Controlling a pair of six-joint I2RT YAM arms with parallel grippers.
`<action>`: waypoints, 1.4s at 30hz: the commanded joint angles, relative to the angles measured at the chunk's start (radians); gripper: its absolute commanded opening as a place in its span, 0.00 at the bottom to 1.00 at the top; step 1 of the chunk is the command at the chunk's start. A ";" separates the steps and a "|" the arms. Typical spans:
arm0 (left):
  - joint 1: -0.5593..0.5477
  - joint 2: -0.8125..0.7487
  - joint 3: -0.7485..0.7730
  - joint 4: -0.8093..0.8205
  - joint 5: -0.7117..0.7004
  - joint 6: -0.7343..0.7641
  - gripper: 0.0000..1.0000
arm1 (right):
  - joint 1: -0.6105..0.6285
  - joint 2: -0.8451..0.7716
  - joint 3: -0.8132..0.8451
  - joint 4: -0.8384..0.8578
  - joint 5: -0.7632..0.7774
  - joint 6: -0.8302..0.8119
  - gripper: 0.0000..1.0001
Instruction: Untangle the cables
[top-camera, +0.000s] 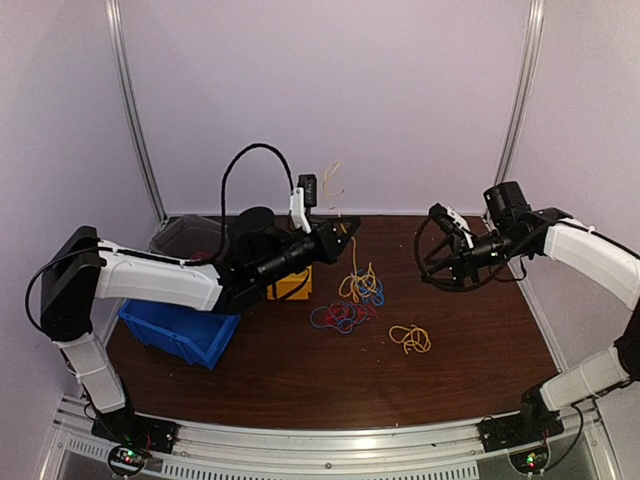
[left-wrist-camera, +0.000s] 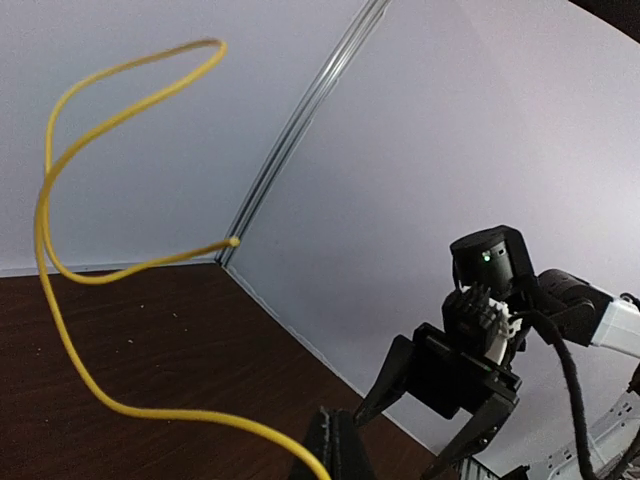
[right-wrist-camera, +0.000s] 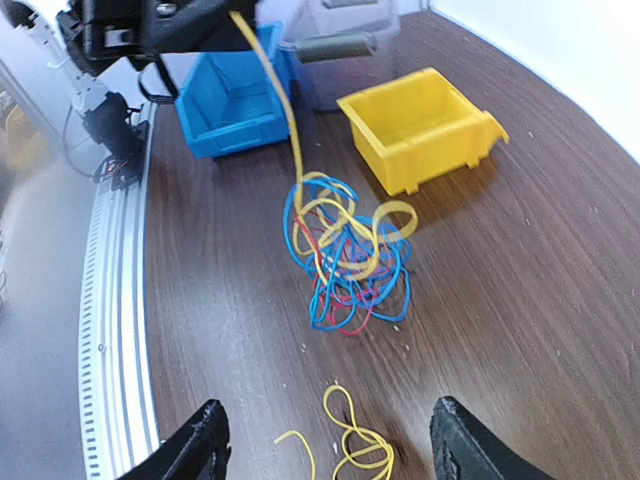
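No legible text, label, brand, number or sign in any view.
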 joint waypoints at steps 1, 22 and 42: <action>-0.007 0.019 0.075 0.045 0.048 -0.032 0.00 | 0.109 -0.003 -0.039 0.142 0.065 0.044 0.70; -0.026 0.023 0.162 0.012 0.107 -0.069 0.00 | 0.296 0.103 -0.036 0.383 0.107 0.137 0.72; -0.043 0.008 0.177 -0.010 0.003 -0.099 0.00 | 0.426 0.009 -0.037 0.369 0.468 0.108 0.50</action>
